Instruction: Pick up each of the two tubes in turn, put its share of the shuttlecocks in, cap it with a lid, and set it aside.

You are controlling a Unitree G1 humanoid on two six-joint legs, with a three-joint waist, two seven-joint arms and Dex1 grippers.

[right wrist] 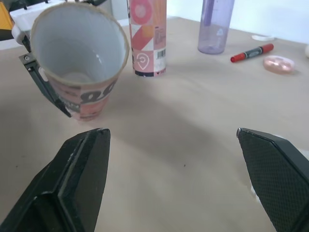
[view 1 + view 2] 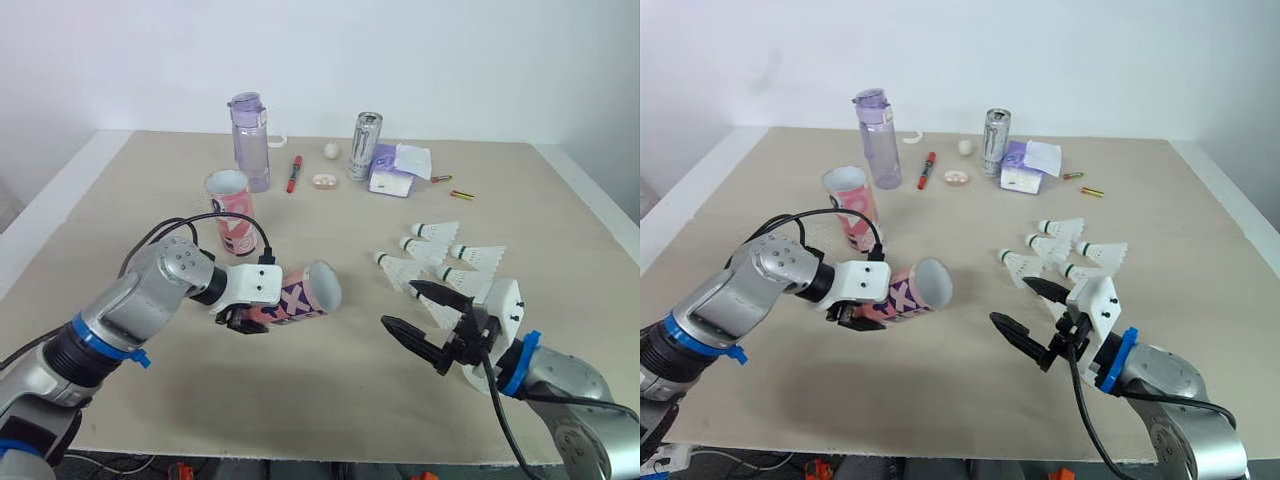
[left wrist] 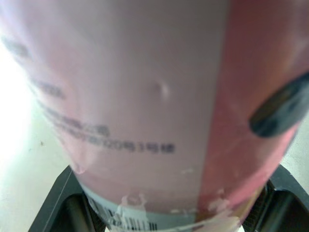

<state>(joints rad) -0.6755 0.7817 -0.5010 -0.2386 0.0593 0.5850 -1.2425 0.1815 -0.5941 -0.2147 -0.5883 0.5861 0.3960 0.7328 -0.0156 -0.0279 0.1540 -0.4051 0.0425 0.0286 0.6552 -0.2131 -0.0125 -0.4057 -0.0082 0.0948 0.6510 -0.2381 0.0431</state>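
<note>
Clamped in the left pincer, black fingers shut across its lower half: a pink tube, held tilted low over the worktop, open mouth turned toward the right arm, bare white inside as seen from the right wrist. Printed along its side in big dark letters, with only an "X" shape made out from the head views; up close from the left wrist, rows of small print and a barcode strip, too blurred to read. Left forearm angled in from the near left edge toward the middle. Right pincer hovering low, fingers spread wide apart, gripping nothing, pointed at the tube's mouth. Just behind it on the worktop, a cluster of white shuttlecocks, the nearest partly hidden by the wrist. Farther back, standing upright, the second tube, marked with a heart, a pin symbol and a barcode. Beyond, a purple bottle, red marker and silver can, lettering unreadable
</note>
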